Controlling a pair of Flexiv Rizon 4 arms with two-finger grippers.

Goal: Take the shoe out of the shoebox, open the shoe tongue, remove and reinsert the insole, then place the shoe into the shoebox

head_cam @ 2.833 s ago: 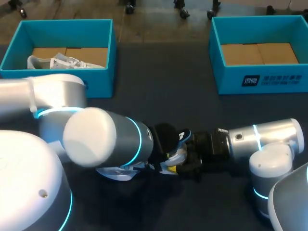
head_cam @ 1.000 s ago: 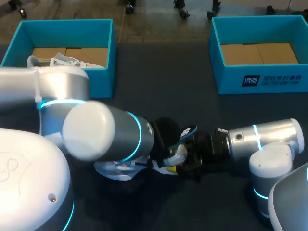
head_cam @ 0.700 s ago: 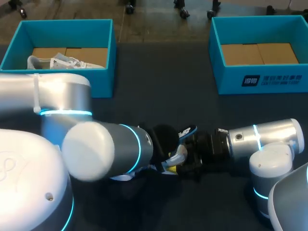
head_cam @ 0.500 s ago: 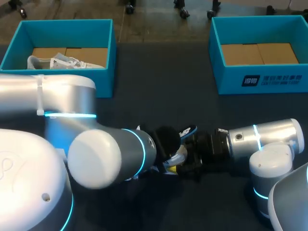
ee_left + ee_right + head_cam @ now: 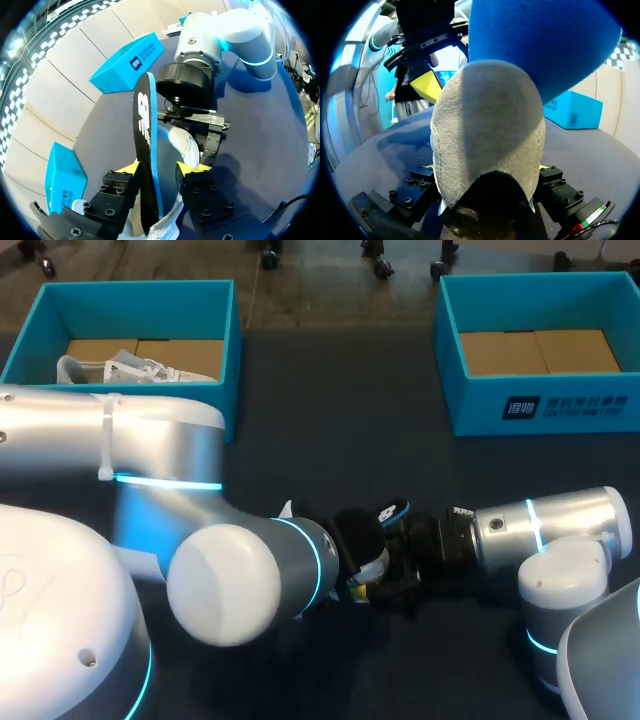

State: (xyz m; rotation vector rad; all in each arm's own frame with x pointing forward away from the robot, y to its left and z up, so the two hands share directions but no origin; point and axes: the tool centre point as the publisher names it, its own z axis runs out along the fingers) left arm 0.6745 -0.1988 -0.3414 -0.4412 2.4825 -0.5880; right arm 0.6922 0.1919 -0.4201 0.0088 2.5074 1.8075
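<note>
Teal left shoebox (image 5: 232, 360): white sneaker (image 5: 130, 370) | right shoebox (image 5: 480, 400): cardboard floor (image 5: 540, 350) | right tool (image 5: 485, 167) clamps shoe (image 5: 487, 130) | left tool (image 5: 160, 170), insole (image 5: 142, 115): cannot tell

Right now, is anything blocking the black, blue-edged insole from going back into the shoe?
Nothing visible does. The black, blue-edged insole stands upright at the left gripper, its lower end already inside the grey-and-white shoe. The right gripper clamps the heel from outside, not across the opening.

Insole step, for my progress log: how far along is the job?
Done: shoe out of the shoebox, gripped by the right gripper. In hand: insole sticking up out of the shoe at the left gripper; leaving or re-entering, unclear. Left: seat insole, box shoe.
</note>
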